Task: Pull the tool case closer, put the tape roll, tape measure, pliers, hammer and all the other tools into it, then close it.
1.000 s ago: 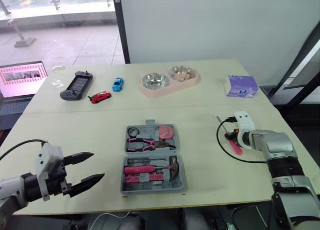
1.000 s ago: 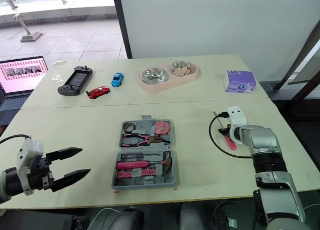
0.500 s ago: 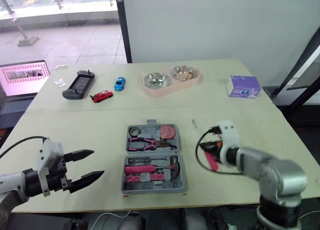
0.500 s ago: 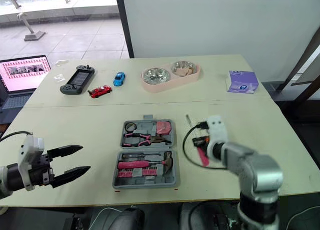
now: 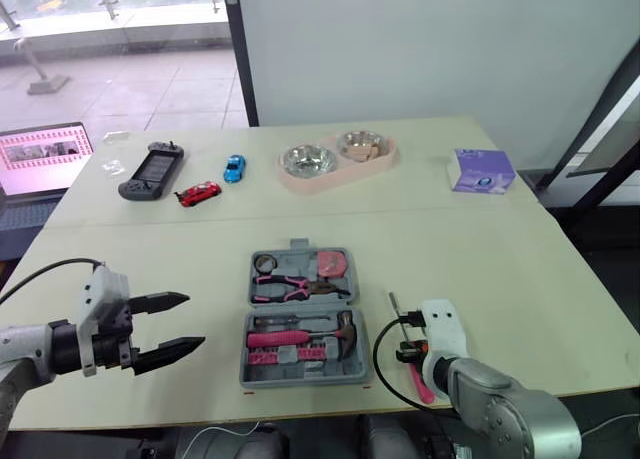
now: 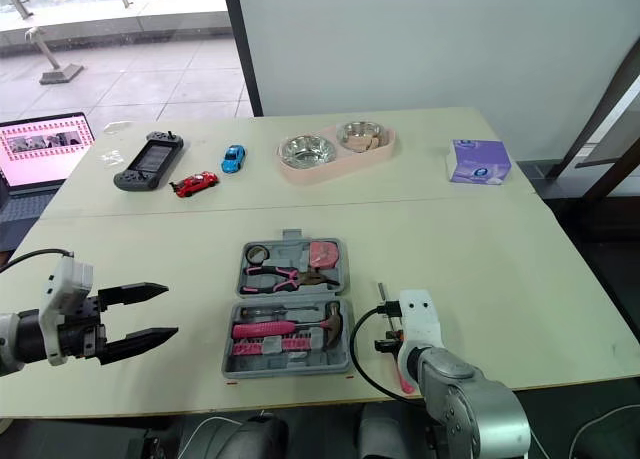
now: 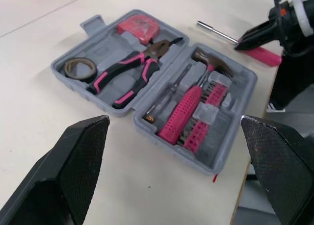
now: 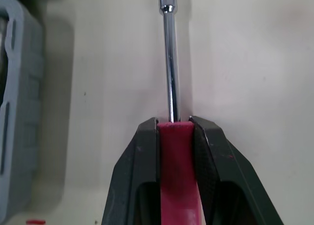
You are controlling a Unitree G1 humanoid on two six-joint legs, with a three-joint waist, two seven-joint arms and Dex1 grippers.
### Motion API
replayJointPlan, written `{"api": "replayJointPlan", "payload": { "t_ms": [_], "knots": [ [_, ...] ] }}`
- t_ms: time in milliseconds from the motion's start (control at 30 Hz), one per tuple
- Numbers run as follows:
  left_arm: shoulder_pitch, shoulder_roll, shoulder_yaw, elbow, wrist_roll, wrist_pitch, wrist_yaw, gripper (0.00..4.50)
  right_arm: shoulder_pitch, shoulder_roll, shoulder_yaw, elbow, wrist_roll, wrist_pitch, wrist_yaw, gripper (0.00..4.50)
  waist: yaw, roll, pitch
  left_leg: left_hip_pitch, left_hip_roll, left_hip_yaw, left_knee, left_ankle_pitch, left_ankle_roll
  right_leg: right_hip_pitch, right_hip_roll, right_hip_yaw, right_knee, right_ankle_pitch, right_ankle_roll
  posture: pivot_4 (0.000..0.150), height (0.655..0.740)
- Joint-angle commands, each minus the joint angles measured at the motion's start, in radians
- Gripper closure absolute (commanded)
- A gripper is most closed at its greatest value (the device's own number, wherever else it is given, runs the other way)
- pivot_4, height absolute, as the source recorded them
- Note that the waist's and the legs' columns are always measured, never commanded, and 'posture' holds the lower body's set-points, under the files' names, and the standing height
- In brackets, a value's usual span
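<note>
The grey tool case (image 5: 364, 369) lies open at the table's middle. Its far half holds the tape roll (image 5: 267, 263), pink-handled pliers (image 5: 290, 287) and tape measure (image 5: 333, 262). The pink hammer (image 5: 310, 336) and several bits sit in the near half. My right gripper (image 5: 408, 345) is just right of the case's near half, shut on a screwdriver's pink handle (image 8: 175, 146). The steel shaft (image 8: 170, 63) points away along the case's side, low over the table. My left gripper (image 5: 190, 321) hovers open, left of the case, holding nothing.
At the back stand a pink double bowl (image 5: 340, 159), a purple tissue box (image 5: 482, 170), a game controller (image 5: 152, 170), a red toy car (image 5: 200, 193) and a blue one (image 5: 234, 167). A laptop (image 5: 45, 159) sits far left. The table's front edge is near both grippers.
My right arm has swung from the table's right side to just right of the case, carrying the screwdriver. The left gripper has hardly moved and stays open.
</note>
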Motion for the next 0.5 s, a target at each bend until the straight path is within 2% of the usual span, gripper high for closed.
{"api": "replayJointPlan", "payload": {
  "t_ms": [33, 200, 300, 433, 500],
  "knots": [
    [-0.004, 0.012, 0.013, -0.010, 0.000, -0.014, -0.010, 0.00, 0.023, 0.031, -0.021, 0.037, -0.002, -0.073, -0.001, 2.69, -0.004, -0.001, -0.001, 0.000, 0.000, 0.000, 0.000, 0.000, 0.000, 0.000, 0.000, 0.000, 0.000, 0.000, 0.000, 0.150, 0.7360],
    [0.003, 0.006, 0.022, -0.011, 0.001, -0.023, -0.014, 0.00, -0.040, 0.036, -0.100, 0.006, 0.037, -0.091, 0.038, 0.06, -0.011, -0.001, -0.001, 0.000, 0.000, 0.000, 0.000, 0.000, 0.000, 0.001, 0.000, 0.000, 0.000, 0.000, 0.000, 0.150, 0.7360],
    [0.025, -0.001, 0.041, -0.020, -0.008, -0.026, -0.019, 0.00, -0.115, -0.069, -0.134, -0.049, 0.084, -0.037, 0.120, 0.02, -0.013, 0.000, 0.000, -0.001, 0.000, -0.001, 0.000, 0.000, 0.000, 0.000, 0.000, 0.000, 0.000, 0.000, 0.000, 0.150, 0.7360],
    [0.045, -0.028, 0.080, -0.026, -0.049, -0.039, -0.032, 0.00, -0.300, -0.329, -0.163, -0.044, 0.220, -0.032, 0.351, 0.02, -0.017, 0.002, 0.001, -0.001, 0.000, 0.000, 0.000, 0.000, 0.000, -0.001, 0.000, 0.000, 0.000, 0.000, 0.000, 0.150, 0.7360],
    [0.053, -0.033, 0.088, -0.021, -0.061, -0.039, -0.049, 0.00, -0.376, -0.499, -0.106, -0.005, 0.269, -0.100, 0.498, 0.02, -0.015, 0.003, 0.002, -0.001, 0.001, 0.000, 0.000, 0.000, 0.000, 0.000, 0.000, -0.001, 0.000, 0.000, 0.000, 0.150, 0.7360]
  ]
}}
